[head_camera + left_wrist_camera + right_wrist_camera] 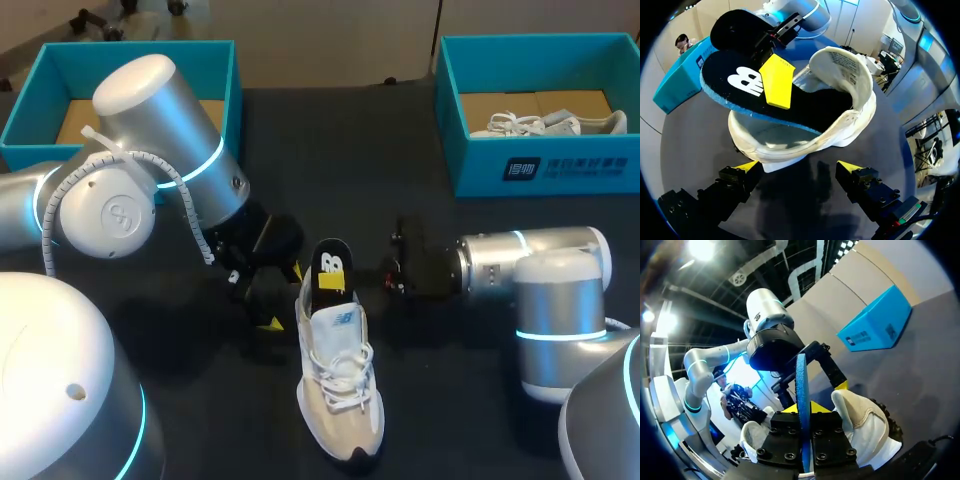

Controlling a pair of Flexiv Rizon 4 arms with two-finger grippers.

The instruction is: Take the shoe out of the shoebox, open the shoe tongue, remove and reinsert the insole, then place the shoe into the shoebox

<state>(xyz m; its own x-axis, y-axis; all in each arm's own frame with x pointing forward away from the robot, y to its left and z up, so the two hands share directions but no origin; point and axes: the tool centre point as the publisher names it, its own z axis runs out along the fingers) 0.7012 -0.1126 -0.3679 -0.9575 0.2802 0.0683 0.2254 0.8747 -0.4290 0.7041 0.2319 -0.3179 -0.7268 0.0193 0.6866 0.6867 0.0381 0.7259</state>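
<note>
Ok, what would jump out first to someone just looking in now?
The black insole standing up out of the heel of the white shoe at mid-table, pinched by the right end effector. Then the left end effector, open, close by the heel, and the teal shoebox at far right holding a second shoe.

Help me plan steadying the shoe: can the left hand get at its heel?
Probably yes: the left hand is open, the shoe heel just ahead of it, nothing between; the right hand grips only the insole.
</note>
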